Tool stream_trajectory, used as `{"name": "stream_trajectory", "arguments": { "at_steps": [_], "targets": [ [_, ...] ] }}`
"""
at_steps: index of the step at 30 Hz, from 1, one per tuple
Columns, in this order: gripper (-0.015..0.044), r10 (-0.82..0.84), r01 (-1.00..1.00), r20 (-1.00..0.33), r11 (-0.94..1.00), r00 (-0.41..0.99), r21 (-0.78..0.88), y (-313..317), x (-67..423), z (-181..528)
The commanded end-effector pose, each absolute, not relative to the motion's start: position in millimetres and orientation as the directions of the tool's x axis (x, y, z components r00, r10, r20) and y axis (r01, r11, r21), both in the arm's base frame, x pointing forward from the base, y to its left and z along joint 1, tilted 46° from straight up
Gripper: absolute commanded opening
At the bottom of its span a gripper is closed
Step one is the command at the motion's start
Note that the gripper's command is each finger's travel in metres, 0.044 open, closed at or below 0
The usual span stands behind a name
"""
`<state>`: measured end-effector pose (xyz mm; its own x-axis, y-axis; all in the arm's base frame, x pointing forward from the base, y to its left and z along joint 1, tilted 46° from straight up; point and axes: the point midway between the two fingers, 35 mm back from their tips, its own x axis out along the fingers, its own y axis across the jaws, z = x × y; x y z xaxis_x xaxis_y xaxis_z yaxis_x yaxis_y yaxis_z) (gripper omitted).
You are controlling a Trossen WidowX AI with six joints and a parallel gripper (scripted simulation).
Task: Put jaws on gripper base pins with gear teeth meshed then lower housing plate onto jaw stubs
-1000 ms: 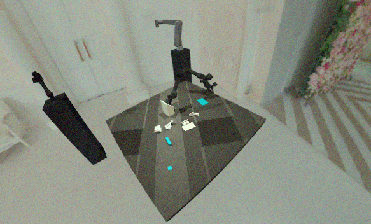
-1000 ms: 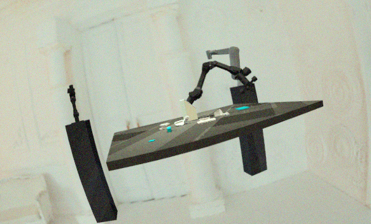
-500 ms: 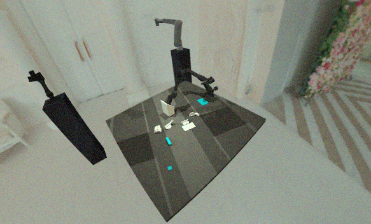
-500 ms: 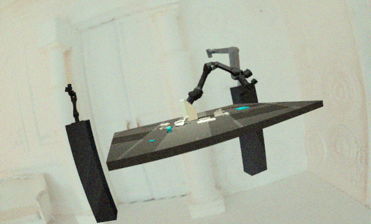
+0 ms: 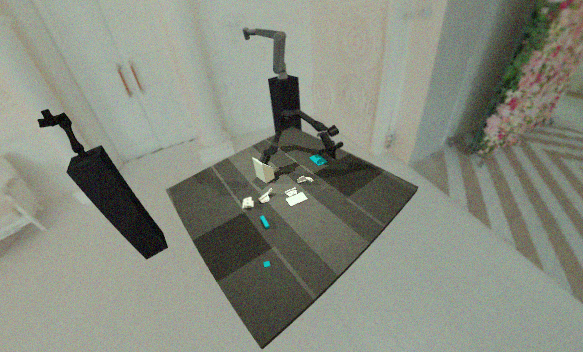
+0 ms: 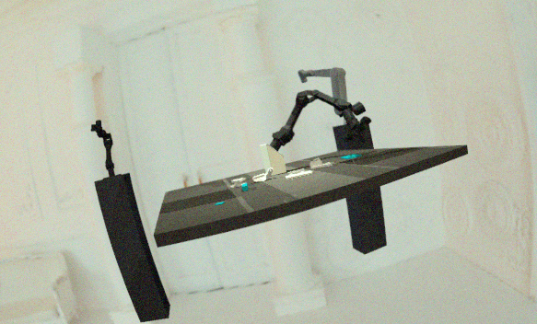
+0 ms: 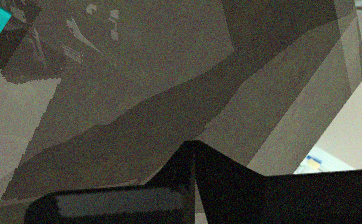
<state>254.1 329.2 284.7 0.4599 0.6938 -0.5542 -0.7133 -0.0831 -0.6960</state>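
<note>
My gripper (image 5: 337, 147) (image 6: 365, 122) (image 7: 191, 148) is shut with nothing between its fingers. It hangs above the back right of the table, away from the pale parts. A flat white plate (image 5: 296, 199) lies near the table's middle, with a small pale part (image 5: 291, 191) close behind it. Another pale part (image 5: 305, 179) (image 6: 316, 162) lies farther back. Two more pale pieces, one (image 5: 265, 196) (image 6: 262, 177) nearer the middle and one (image 5: 248, 202) (image 6: 238, 180) farther left, lie apart from them. Which are jaws, base or housing plate is too small to tell. The wrist view shows none clearly.
A pale upright panel (image 5: 263, 170) (image 6: 274, 160) stands by my arm's foot. A cyan sheet (image 5: 318, 159) (image 6: 350, 156) lies near the gripper; a cyan bar (image 5: 264, 221) (image 6: 244, 187) and a small cyan square (image 5: 266, 264) (image 6: 219, 202) lie farther forward. Other arms stand on black pillars beyond the table.
</note>
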Motion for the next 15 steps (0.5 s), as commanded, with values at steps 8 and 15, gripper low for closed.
{"name": "stream_trajectory", "arguments": {
  "at_steps": [8, 15],
  "targets": [
    [0.0, 0.629, -0.817, -0.638, -0.009, 0.444, -0.577, 312.9, 278.9, 245.9],
    [0.0, 0.599, -0.852, -0.665, 0.059, 0.446, -0.519, 300.2, 292.7, 232.2]
  ]
}}
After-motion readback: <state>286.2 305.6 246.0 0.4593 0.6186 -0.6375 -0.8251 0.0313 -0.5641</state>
